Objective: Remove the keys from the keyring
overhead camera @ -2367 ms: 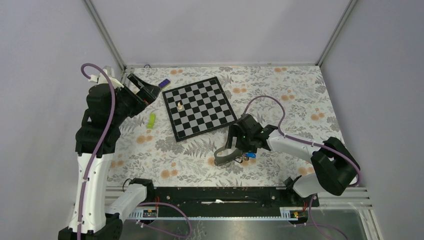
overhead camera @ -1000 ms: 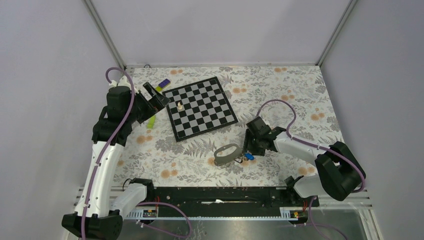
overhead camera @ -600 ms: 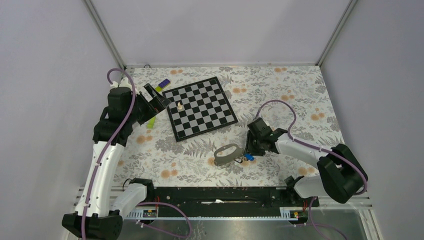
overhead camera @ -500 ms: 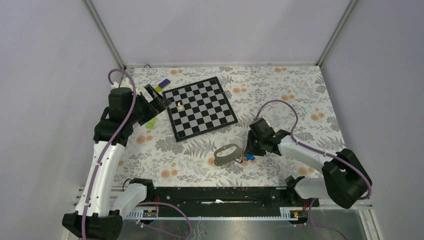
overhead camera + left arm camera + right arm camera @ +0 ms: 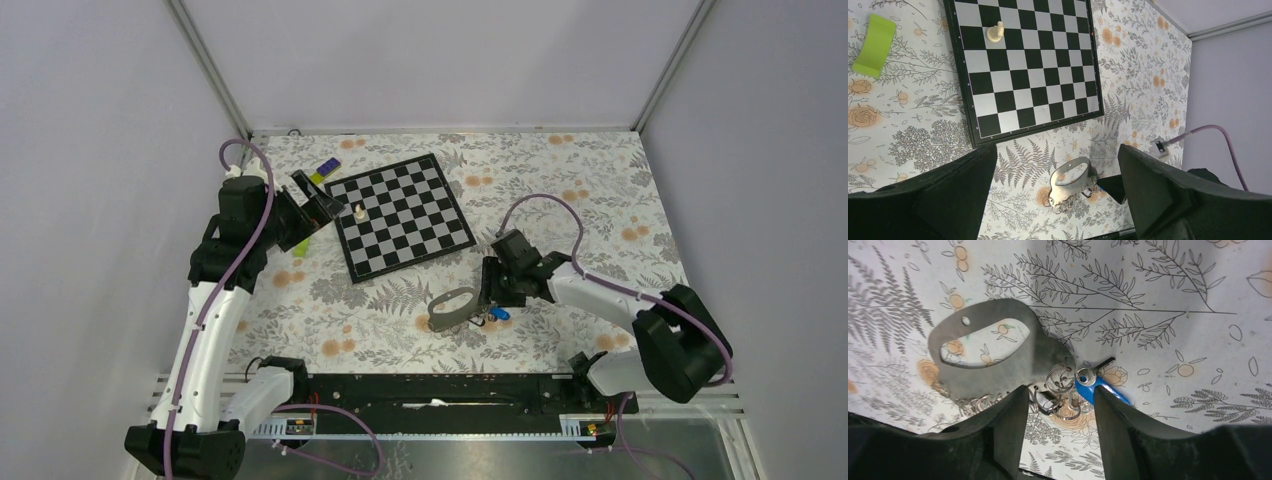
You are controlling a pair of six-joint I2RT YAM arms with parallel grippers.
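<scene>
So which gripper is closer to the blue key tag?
Right. The right gripper hovers just above the blue key tag; the left gripper is far off, beside the chessboard.

Black-and-white chequered board [image 5: 400, 215]; grey-and-orange floral bench [image 5: 560, 180]; silvery keyring [image 5: 1060, 381] with blue tag [image 5: 1100, 390]; lime-green block [image 5: 874, 45]; dull grey metal plate [image 5: 983, 347].

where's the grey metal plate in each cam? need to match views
Top external: grey metal plate low centre.
Left wrist: plate bottom centre.
Right wrist: plate upper left.
Shared landmark: keyring bunch lying against the plate in every view.
</scene>
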